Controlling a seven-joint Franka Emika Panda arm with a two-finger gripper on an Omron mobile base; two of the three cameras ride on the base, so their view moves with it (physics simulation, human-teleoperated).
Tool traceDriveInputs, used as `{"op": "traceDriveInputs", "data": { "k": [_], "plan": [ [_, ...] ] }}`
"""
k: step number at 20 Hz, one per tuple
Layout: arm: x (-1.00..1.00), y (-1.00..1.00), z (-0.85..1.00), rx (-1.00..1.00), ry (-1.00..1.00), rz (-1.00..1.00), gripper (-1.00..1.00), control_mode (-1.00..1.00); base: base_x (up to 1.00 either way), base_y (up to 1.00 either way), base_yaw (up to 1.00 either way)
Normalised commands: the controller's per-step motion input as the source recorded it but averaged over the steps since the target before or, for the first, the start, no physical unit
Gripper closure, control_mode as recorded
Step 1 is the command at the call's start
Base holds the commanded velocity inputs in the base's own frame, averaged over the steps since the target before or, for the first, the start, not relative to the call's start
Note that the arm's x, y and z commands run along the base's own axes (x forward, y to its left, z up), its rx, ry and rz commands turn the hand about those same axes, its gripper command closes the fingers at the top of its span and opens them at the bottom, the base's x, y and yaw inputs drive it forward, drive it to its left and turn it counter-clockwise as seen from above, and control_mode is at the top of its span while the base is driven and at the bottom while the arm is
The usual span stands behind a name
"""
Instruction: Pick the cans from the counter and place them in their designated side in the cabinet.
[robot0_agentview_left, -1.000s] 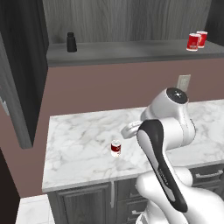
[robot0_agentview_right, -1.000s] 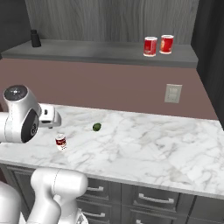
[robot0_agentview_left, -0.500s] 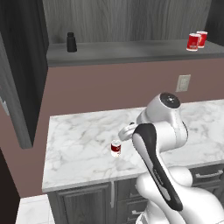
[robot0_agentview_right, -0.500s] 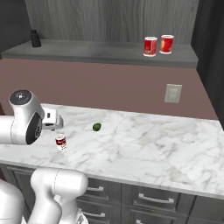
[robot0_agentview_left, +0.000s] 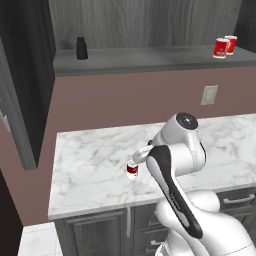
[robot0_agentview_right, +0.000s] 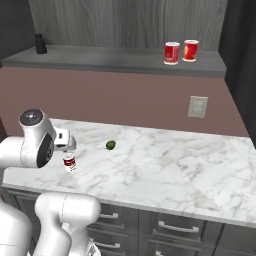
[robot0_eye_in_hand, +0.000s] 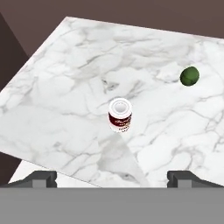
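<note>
We are looking down through the hand camera at a dark red can with white bands (robot0_eye_in_hand: 120, 115) standing upright on the white marble counter (robot0_eye_in_hand: 65, 87). Our gripper (robot0_eye_in_hand: 112, 177) is hovering above it with its two dark fingertips (robot0_eye_in_hand: 41, 178) set wide apart, and nothing is sitting between them; the can is lying clear of both tips. A small green ball (robot0_eye_in_hand: 189, 75) is resting on the marble well apart from the can.

From the left base camera, we are seeing the can (robot0_agentview_left: 132, 170) near the front part of the counter (robot0_agentview_left: 95, 165), just beside the white arm. From the right base camera, the same can (robot0_agentview_right: 69, 162) is standing just below the arm's wrist, with the green ball (robot0_agentview_right: 111, 145) farther back.

Up on the long grey shelf of the cabinet (robot0_agentview_right: 100, 57), two more red cans (robot0_agentview_right: 171, 53) are standing side by side near the right end, and a black bottle (robot0_agentview_right: 40, 44) is standing at the left end.
</note>
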Motion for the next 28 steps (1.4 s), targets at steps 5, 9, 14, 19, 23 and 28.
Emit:
{"op": "traceDriveInputs", "data": {
  "k": [5,9,14,19,23,28],
  "plan": [
    [0.26,0.08,-0.19,0.0,0.02,0.0,-1.0,-1.0,0.0,0.0,0.0],
    [0.23,0.03,-0.18,0.0,0.06,0.0,-1.0,-1.0,0.0,0.0,0.0],
    [0.22,0.04,-0.17,0.0,0.07,0.0,-1.0,-1.0,0.0,0.0,0.0],
    [0.19,0.08,-0.18,0.0,0.06,0.0,-1.0,-1.0,0.0,0.0,0.0],
    [0.16,0.09,-0.19,0.0,0.04,0.0,-1.0,-1.0,0.0,0.0,0.0],
    [0.15,0.04,-0.22,0.0,0.01,0.0,-1.0,-1.0,0.0,0.0,0.0]
  ]
}}
